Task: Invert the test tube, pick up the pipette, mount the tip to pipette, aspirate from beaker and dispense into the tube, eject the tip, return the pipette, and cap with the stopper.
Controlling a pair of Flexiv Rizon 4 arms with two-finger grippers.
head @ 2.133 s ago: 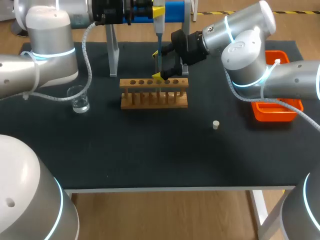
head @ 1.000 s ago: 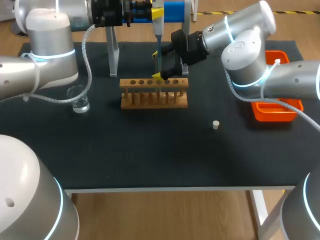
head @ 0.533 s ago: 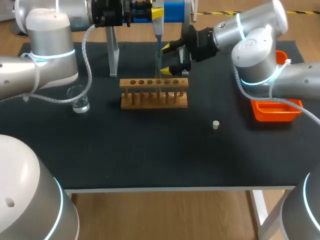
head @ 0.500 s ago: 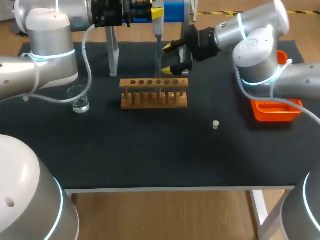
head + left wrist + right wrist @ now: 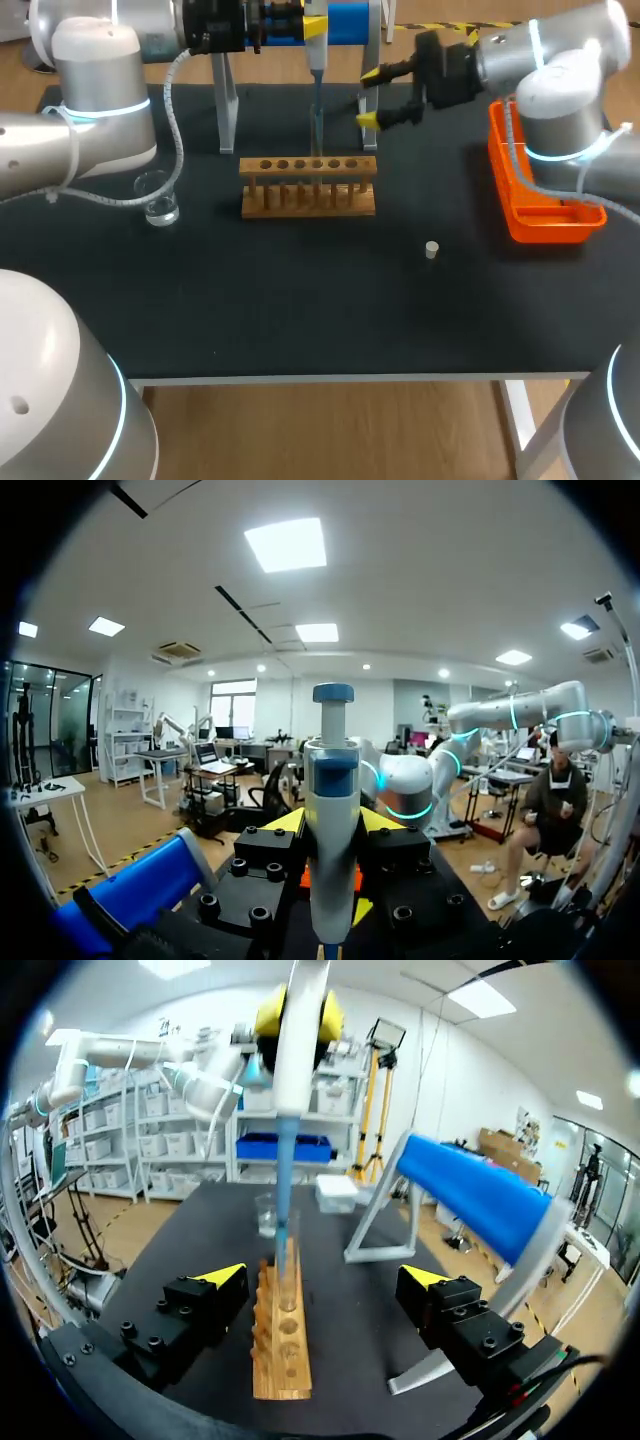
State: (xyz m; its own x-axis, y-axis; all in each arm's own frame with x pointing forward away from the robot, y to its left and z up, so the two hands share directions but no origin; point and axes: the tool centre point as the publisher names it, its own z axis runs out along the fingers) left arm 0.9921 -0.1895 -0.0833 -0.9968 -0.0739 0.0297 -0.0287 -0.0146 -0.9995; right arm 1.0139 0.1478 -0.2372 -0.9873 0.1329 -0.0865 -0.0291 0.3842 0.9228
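Head view, bench inventory.
- Pipette [image 5: 316, 45]: upper centre of frame, long axis vertical, plunger end up, blue tip pointing down.
- Left gripper [image 5: 316, 24]: clamped on the pipette body from both sides. In the left wrist view the body stands upright between the yellow fingertips [image 5: 288, 821].
- Test tube [image 5: 318, 148]: upright in the wooden rack [image 5: 308, 186], centre of frame, directly under the pipette. The tip's lower end is in the tube's mouth.
- Right gripper [image 5: 371, 97]: upper right of centre, spread wide and holding nothing, just right of the pipette tip and clear of it. In the right wrist view the rack and tube lie ahead, between its open fingers.
- Beaker [image 5: 157, 198]: left of the rack.
- Stopper [image 5: 431, 249]: on the mat, lower right of the rack.
- Orange tray [image 5: 543, 222]: right edge.
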